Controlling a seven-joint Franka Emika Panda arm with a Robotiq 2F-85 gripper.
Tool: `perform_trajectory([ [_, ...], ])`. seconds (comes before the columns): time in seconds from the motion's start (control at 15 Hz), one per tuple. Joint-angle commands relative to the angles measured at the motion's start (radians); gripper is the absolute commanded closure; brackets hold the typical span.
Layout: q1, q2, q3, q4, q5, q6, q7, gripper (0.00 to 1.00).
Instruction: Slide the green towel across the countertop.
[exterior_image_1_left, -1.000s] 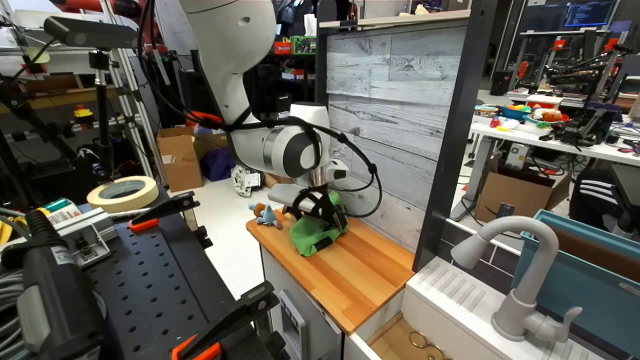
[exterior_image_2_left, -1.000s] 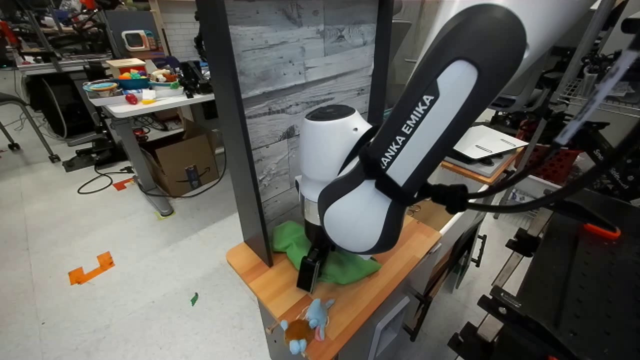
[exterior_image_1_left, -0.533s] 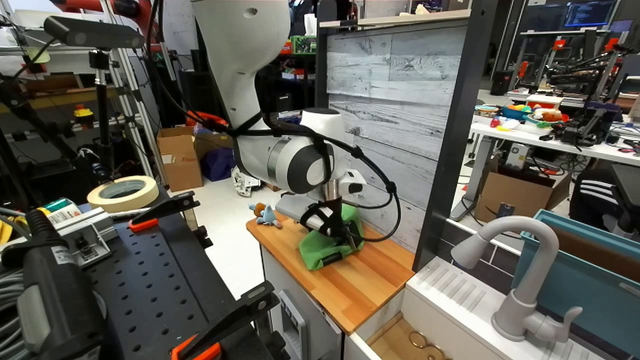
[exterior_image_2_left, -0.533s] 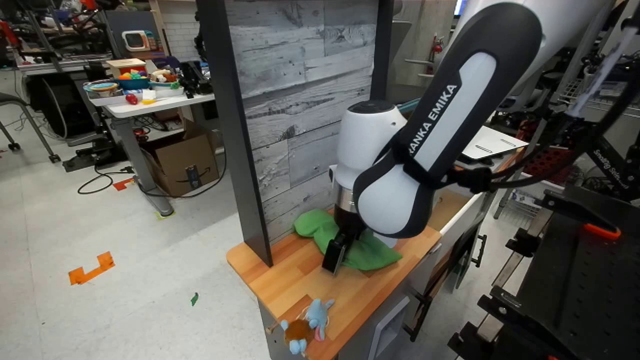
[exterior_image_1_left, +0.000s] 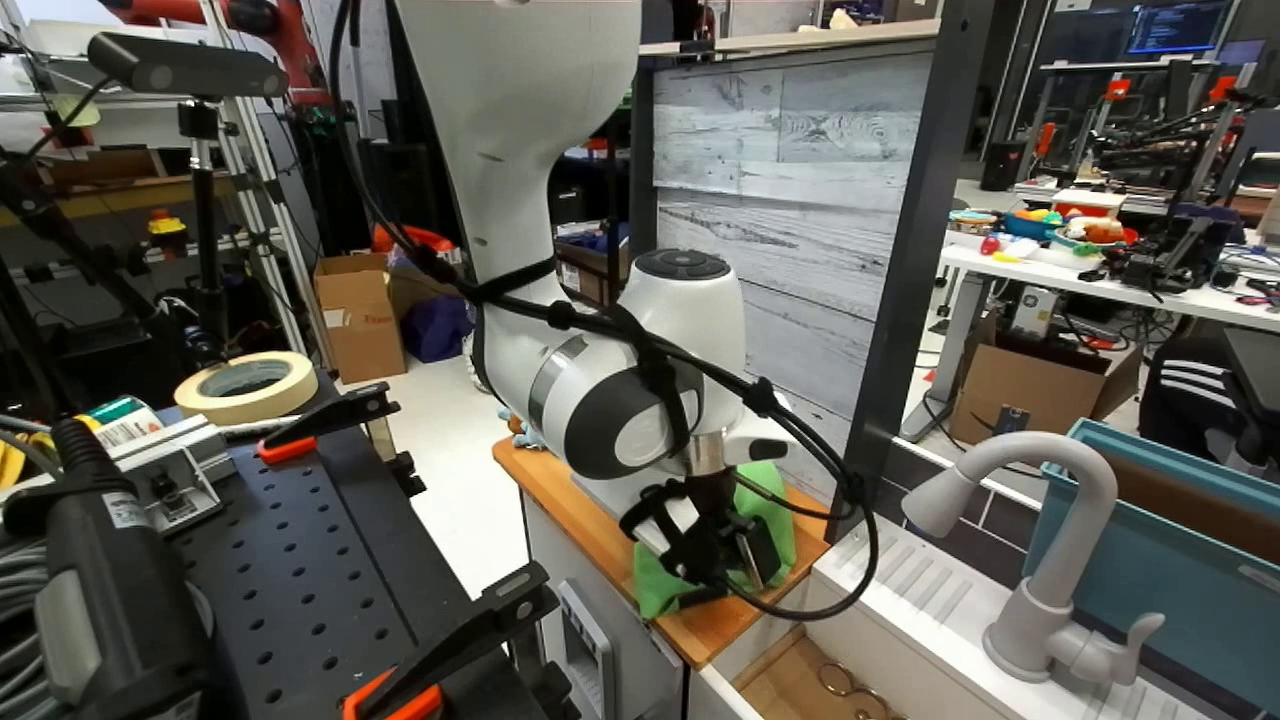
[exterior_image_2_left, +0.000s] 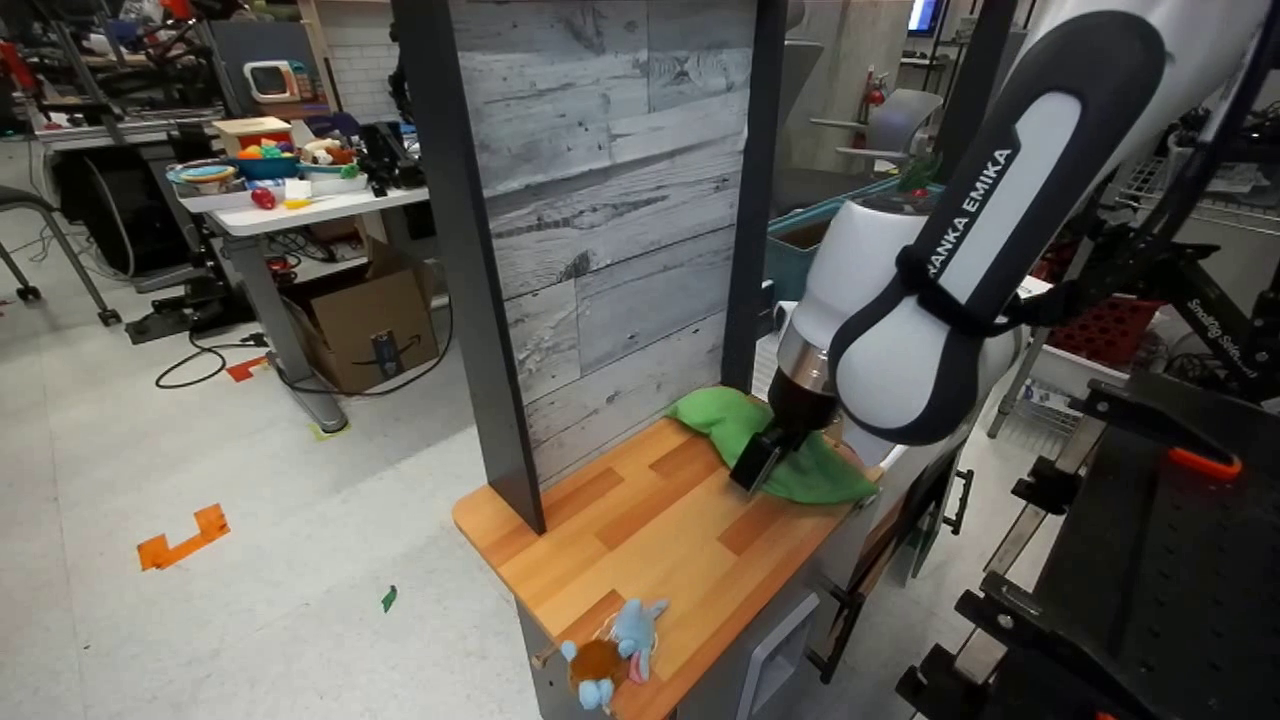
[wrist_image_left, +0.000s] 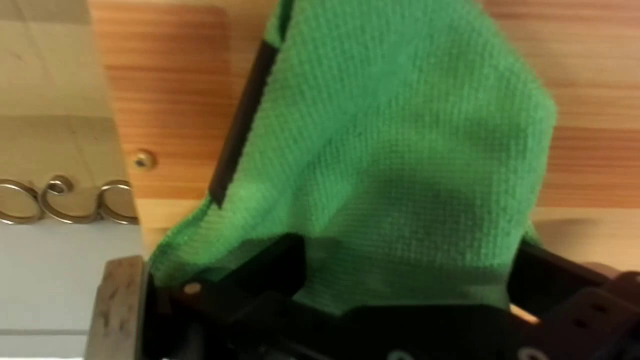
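The green towel (exterior_image_1_left: 775, 505) lies bunched on the wooden countertop (exterior_image_2_left: 620, 545), at the end near the sink. It also shows in an exterior view (exterior_image_2_left: 815, 478), one end against the grey plank wall. In the wrist view the towel (wrist_image_left: 400, 125) fills the middle, with a dark strip along one edge. My gripper (wrist_image_left: 407, 270) is low over it, fingers wide apart, with towel cloth between them. One finger presses into the cloth and the towel's side meets the other. In an exterior view one finger stands beside the towel at the countertop; the other is hidden.
Small blue and brown plush toys (exterior_image_2_left: 610, 650) sit at the countertop's far end from the sink. An open drawer (exterior_image_1_left: 790, 680) with metal rings adjoins the near end. A grey faucet (exterior_image_1_left: 1060, 540) and the plank wall (exterior_image_1_left: 790, 250) stand alongside.
My gripper and the towel have moved together along the countertop, away from the plush toys and toward the sink end. The toys have stayed in place.
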Motion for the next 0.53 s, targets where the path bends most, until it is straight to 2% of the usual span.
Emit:
perform_trajectory([
  [0.0,-0.084,-0.088,0.027,-0.109,-0.004,-0.009,-0.053,0.0],
  [0.27,-0.092,-0.184,0.01,-0.181,-0.004,-0.055,-0.072,0.0],
  [0.47,-0.012,-0.295,-0.058,-0.288,0.011,-0.064,-0.032,0.0],
])
